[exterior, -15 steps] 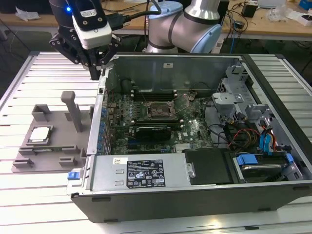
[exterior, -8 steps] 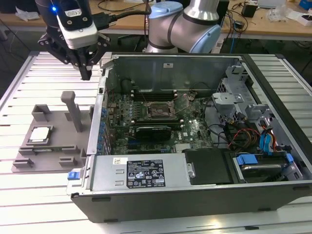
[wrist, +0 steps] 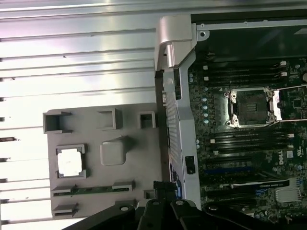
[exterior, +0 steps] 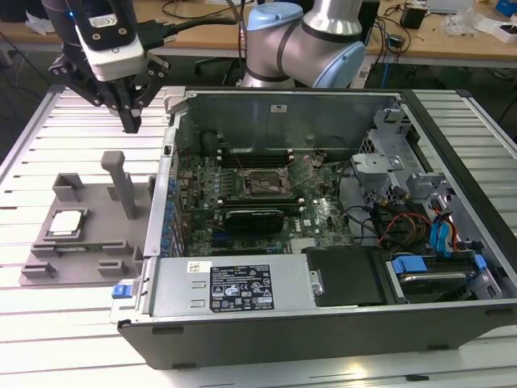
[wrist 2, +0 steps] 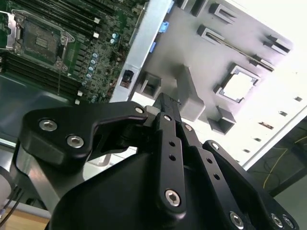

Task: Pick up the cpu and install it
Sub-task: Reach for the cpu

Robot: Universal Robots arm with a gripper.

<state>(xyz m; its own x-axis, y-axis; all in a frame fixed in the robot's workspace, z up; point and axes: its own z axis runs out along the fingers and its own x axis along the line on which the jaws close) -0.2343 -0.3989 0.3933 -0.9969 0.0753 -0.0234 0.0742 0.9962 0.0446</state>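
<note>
Claw [exterior: 129,123] hangs above grey tray [exterior: 90,198], apart from cpu [exterior: 66,223].

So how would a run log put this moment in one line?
gripper shut, empty, aloft near tray | cpu lying in tray | motherboard socket empty

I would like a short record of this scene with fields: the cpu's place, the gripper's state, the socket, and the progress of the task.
cpu: lies flat in a pocket of the grey tray, outside the case, on the exterior view's left
gripper: shut, holds nothing, hangs above the tray, apart from the cpu
socket: on the board inside the case, no cpu in it
progress: cpu not yet picked up
</note>
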